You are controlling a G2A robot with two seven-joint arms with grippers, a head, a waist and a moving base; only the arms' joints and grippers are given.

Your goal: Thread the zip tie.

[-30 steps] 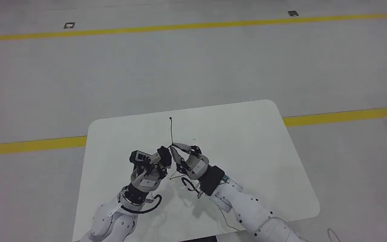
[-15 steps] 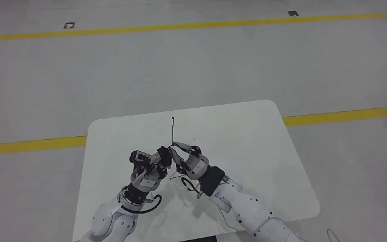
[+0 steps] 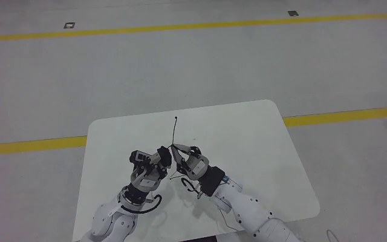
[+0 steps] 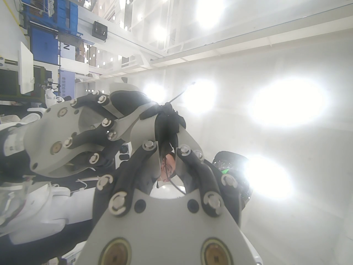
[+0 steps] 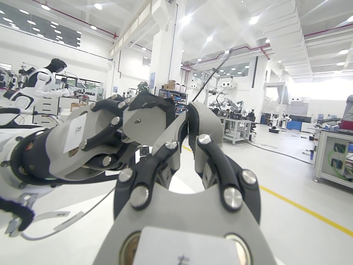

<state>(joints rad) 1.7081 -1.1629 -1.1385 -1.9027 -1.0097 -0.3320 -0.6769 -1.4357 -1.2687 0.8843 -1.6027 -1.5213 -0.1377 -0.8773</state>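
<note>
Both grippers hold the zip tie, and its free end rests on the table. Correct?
No: the zip tie points its free end into the air, off the table, per the right wrist view. Left gripper and right gripper hold it.

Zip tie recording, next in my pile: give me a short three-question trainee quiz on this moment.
1. True or false: the zip tie lies flat on the table.
2. Pick one. The right gripper is: A) wide open; B) shut on the zip tie; C) resting on the table, holding nothing.
3. Fill in: the tips of the left gripper sit right ___ those of the right gripper.

Key: 1 false, it is held up and its free end points into the air. 2 B. 3 beside.
</note>
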